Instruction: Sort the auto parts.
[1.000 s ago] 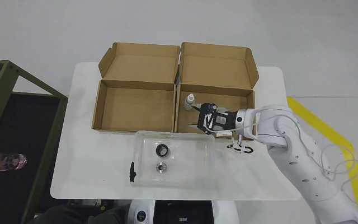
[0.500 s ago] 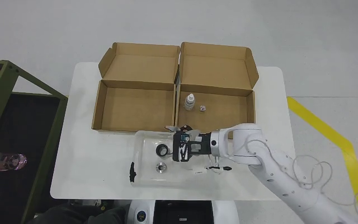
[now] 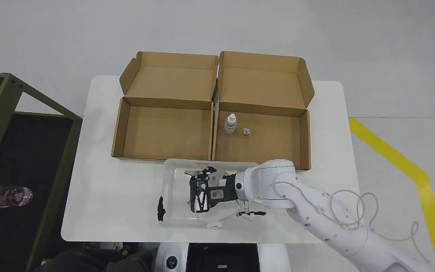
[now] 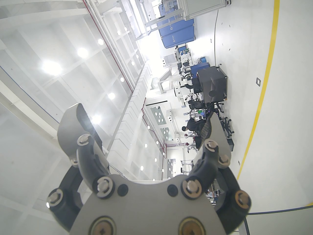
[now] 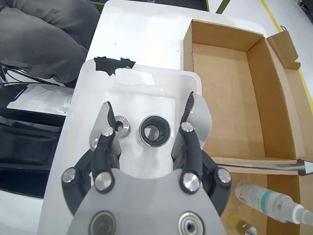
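Observation:
My right gripper (image 5: 148, 103) hangs open above the clear plastic tray (image 5: 156, 80), with a black-and-steel bearing ring (image 5: 154, 130) below the gap between its fingers and a small silver bushing (image 5: 121, 126) beside one fingertip. From the top view the right gripper (image 3: 199, 190) is over the tray (image 3: 178, 170), hiding both parts. A small spray bottle (image 3: 230, 123) and a small metal part (image 3: 247, 130) lie in the right cardboard box (image 3: 304, 139). The left cardboard box (image 3: 162, 131) holds nothing. My left gripper (image 4: 144, 123) is open, pointing up at a hall ceiling.
A strip of black tape (image 3: 160, 209) sticks to the tray's left end. Both boxes stand behind the tray with lids open. A green frame (image 3: 41, 143) stands left of the white table (image 3: 109, 197). A seated person's grey trousers (image 5: 41, 25) are close to the table's front edge, near its left corner.
The right arm swung from over the right box, where the small metal part now lies, down and left across the tray to its left half, above the two parts.

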Robot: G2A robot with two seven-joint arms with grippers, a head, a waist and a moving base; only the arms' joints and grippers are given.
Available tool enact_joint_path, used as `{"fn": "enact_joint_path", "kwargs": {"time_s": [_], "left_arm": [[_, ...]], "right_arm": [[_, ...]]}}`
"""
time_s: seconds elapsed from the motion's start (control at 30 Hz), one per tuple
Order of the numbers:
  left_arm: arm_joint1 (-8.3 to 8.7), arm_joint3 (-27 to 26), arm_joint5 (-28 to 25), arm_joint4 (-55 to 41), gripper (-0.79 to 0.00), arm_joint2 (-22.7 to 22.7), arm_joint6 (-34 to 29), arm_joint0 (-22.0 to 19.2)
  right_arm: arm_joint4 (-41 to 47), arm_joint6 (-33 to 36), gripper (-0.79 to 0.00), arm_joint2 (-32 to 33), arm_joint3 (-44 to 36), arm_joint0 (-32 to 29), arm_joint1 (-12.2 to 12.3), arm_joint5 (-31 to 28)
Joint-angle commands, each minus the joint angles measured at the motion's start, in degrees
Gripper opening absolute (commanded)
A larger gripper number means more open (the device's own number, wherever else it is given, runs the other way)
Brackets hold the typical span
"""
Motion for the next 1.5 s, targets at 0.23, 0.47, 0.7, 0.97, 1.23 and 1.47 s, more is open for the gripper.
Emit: {"fn": "enact_joint_path", "kwargs": {"time_s": [0.23, 0.47, 0.7, 0.97, 1.23, 1.47], "left_arm": [[0.0, 0.0, 0.0, 0.0, 0.0, 0.0, 0.0, 0.0], [0.0, 0.0, 0.0, 0.0, 0.0, 0.0, 0.0, 0.0], [0.0, 0.0, 0.0, 0.0, 0.0, 0.0, 0.0, 0.0], [0.0, 0.0, 0.0, 0.0, 0.0, 0.0, 0.0, 0.0], [0.0, 0.0, 0.0, 0.0, 0.0, 0.0, 0.0, 0.0], [0.0, 0.0, 0.0, 0.0, 0.0, 0.0, 0.0, 0.0]], "right_arm": [[-1.03, 1.58, -0.28, -1.84, 3.5, 0.67, -1.19, 1.65], [-2.01, 2.83, -0.274, -2.2, 5.27, 0.78, -1.78, 2.69], [-2.66, 2.89, -0.286, -2.05, 7.22, 0.85, -2.27, 3.48], [-3.77, 3.04, -0.332, -2.47, 8.32, 0.88, -2.95, 4.14], [-4.42, 2.77, -0.354, -3.09, 9.71, 1.23, -3.76, 4.07], [-4.65, 2.62, -0.372, -3.57, 11.3, 1.51, -4.48, 4.02]]}}
